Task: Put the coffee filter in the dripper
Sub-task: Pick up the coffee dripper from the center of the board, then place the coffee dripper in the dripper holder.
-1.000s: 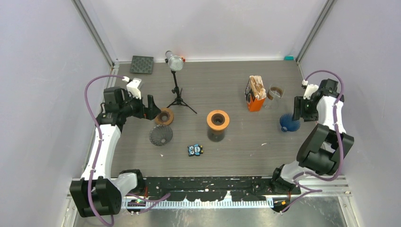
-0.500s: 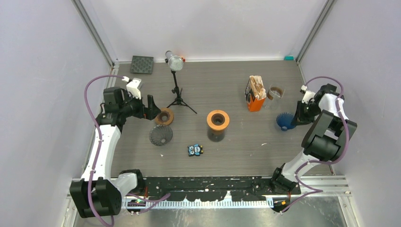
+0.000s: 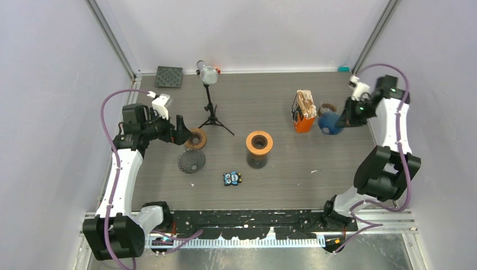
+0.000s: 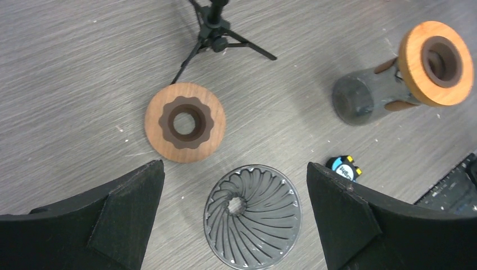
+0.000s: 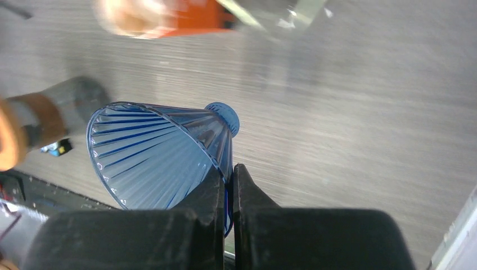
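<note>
Dripper [image 5: 152, 152] farther back, in right tool [image 5: 229, 171]

Table [image 4: 84, 67]: grey wood-grain surface, matt, finely streaked. Grey dripper [image 4: 252, 214]: translucent smoky plastic, glossy, with spiral ribs. At its 11 o'clock, ring [image 4: 185, 130] — light wood face, smooth, with a dark brown matt insert. At its 2 o'clock, stand [image 4: 437, 63]: orange-toned wood top, brown insert. Blue dripper [image 5: 152, 157]: translucent ribbed plastic, glossy. Right gripper [image 5: 230, 171], fingers [image 5: 191, 225] — matt black plastic, smooth.
</note>
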